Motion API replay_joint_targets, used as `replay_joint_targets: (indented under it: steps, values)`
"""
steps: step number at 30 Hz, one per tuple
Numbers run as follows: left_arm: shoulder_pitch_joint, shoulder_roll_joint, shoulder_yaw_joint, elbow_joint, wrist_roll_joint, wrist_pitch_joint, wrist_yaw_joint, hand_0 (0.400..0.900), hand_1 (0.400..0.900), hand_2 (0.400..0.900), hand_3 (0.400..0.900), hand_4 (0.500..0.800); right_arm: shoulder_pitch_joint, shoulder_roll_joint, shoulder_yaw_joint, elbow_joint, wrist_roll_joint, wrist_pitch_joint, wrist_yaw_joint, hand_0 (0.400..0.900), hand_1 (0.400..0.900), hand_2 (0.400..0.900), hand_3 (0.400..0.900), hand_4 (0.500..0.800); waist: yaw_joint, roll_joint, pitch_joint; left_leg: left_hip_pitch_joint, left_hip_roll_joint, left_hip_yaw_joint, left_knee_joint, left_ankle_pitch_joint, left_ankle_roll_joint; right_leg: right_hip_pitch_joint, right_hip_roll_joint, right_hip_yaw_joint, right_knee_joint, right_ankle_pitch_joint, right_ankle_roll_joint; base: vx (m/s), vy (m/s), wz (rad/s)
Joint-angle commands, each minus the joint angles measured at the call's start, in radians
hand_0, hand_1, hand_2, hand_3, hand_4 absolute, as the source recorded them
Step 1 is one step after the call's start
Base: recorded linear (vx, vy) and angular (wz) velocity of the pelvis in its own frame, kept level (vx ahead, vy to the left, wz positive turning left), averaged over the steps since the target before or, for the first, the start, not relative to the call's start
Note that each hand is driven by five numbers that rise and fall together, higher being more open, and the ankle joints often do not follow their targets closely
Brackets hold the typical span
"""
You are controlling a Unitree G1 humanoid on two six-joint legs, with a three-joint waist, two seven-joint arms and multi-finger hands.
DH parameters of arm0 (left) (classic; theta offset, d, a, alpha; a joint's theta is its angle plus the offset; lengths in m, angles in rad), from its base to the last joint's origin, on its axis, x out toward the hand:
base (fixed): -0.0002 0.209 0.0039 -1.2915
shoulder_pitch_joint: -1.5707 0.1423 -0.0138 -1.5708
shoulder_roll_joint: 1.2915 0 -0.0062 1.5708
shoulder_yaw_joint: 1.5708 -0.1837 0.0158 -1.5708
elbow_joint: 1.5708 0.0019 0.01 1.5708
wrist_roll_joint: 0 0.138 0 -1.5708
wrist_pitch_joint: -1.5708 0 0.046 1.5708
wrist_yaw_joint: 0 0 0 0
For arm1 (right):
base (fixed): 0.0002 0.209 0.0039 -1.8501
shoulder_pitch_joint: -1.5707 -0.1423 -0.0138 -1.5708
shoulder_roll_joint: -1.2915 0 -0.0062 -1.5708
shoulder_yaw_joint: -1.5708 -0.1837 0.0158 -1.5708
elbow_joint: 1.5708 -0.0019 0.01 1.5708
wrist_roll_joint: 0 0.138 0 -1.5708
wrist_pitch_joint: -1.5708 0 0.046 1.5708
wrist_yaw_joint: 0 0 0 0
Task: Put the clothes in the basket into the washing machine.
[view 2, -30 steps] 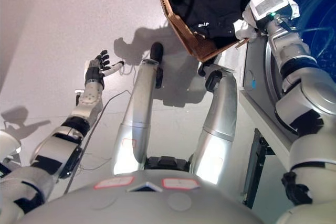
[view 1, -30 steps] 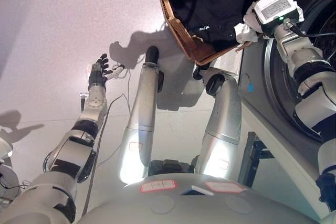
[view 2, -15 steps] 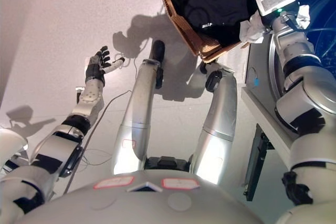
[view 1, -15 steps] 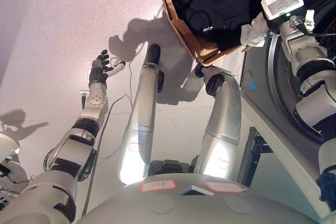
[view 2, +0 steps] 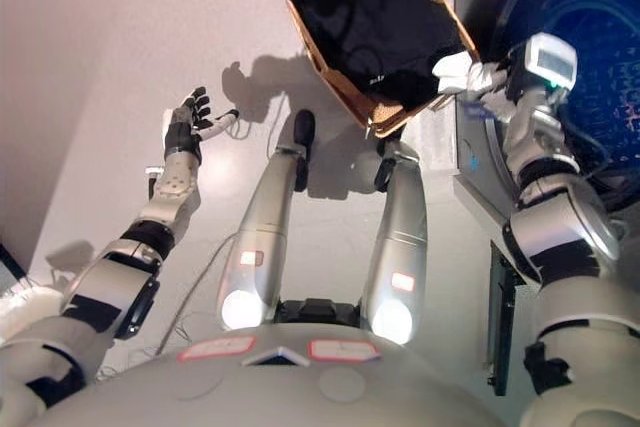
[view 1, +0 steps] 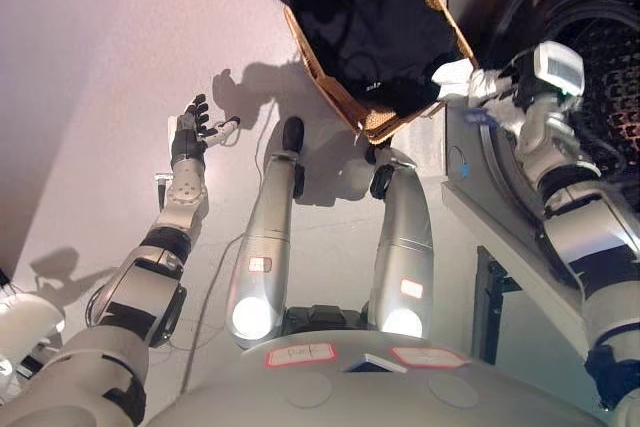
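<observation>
On the floor up ahead sits the brown woven wicker basket [view 1: 340, 87], rectangular, tilted toward the machine, still full of black clothes [view 1: 385, 32]; one dark piece hangs over its far-left rim. Beside it on the right is the front-loading washing machine [view 1: 470, 182], dark grey casing, door open, dark perforated drum [view 1: 610, 87] visible inside.

Right hand [view 1: 480, 82] is at the basket's near-right corner, just in front of the drum opening. It seems to have white cloth [view 1: 452, 75] bunched at its fingers, but whether the fingers are curled on it or just against it, cannot tell. Left hand [view 1: 190, 132] is out over bare floor well left of the basket, fingers spread and relaxed, holding nothing, idle.

Step in hand, judged: moving a piece from basket toward the drum, early in the task since most clothes remain in the basket. Next move calls for carrying the right hand further right, past the door rim into the drum, then letting go. Risk: cloth snagging on the basket edge.
</observation>
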Motion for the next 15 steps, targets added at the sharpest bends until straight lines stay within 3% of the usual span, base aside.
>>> replay_joint_targets:
  steps: [1, 2, 6, 15]
  values:
    - [0.071, -0.002, 0.084, 0.015, 0.023, -0.048, 0.030, 0.900, 0.900, 0.900, 0.900, 0.800, 0.105, -0.018, -0.071, -0.013, 0.190, -0.072, -0.045, 0.400, 0.400, 0.400, 0.400, 0.500, -0.035, 0.091, 0.029, 0.092, 0.026, -0.016, -0.253, 0.135, -0.058, 0.130, 0.048, -0.025, -0.020, -0.073, 0.021, -0.08, 0.114, -0.34]
    - [0.080, -0.006, 0.093, 0.025, 0.021, -0.051, 0.030, 0.900, 0.900, 0.900, 0.900, 0.800, 0.133, 0.001, -0.096, -0.032, 0.218, -0.086, -0.049, 0.400, 0.400, 0.400, 0.400, 0.500, -0.043, 0.096, 0.035, 0.103, 0.029, 0.000, -0.288, 0.177, -0.052, 0.138, 0.048, -0.021, -0.064, -0.025, 0.018, -0.08, 0.113, -0.34]
    - [0.120, -0.028, 0.113, 0.045, 0.020, -0.061, 0.038, 0.900, 0.900, 0.900, 0.900, 0.800, 0.251, 0.043, -0.216, -0.075, 0.334, -0.140, -0.063, 0.400, 0.400, 0.400, 0.400, 0.500, -0.063, 0.112, 0.043, 0.143, 0.031, 0.022, -0.320, 0.190, -0.047, 0.175, 0.053, 0.003, -0.118, -0.004, 0.024, -0.02, 0.064, -0.25]
    - [0.193, -0.078, 0.100, 0.013, 0.031, -0.094, 0.069, 0.900, 0.900, 0.900, 0.900, 0.800, 0.314, 0.115, -0.534, -0.273, 0.825, -0.387, -0.088, 0.400, 0.400, 0.400, 0.400, 0.500, -0.090, 0.189, 0.035, 0.187, 0.029, 0.054, -0.359, 0.191, -0.044, 0.200, 0.054, 0.042, -0.156, 0.001, 0.026, 0.02, 0.043, -0.13]
